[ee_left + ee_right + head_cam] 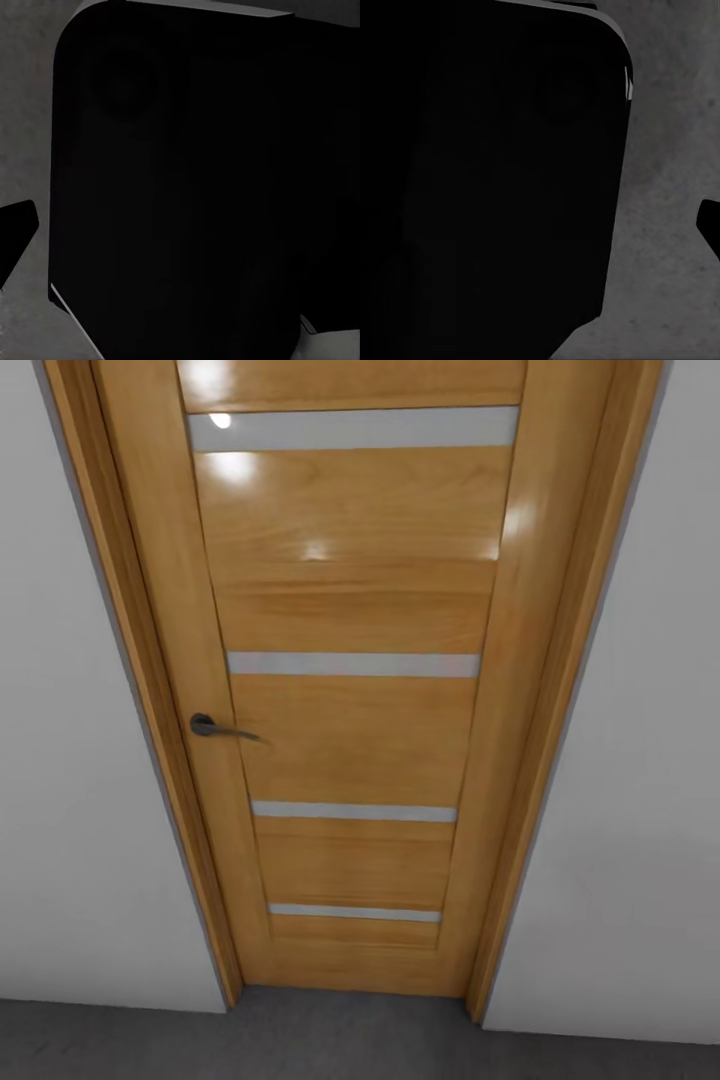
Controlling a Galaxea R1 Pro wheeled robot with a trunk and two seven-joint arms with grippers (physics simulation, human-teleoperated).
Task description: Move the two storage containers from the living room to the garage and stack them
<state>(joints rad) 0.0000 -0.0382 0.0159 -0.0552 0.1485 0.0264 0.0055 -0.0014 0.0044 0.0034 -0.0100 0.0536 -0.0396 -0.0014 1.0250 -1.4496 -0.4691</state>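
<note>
A closed tan door (350,690) with glass slats (352,664) is centred in the head view, grey floor (300,1040) along the bottom edge. Gripper states cannot be determined; dark bodywork (172,187) is seen in both wrist views.

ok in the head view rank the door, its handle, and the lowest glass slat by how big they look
1. The door, by far the largest.
2. The lowest glass slat, a thin strip across the door's panel.
3. The handle, smallest: a short grey lever at the door's left edge.

The view looks down the door, so the bottom slat appears shrunk by distance.
</note>
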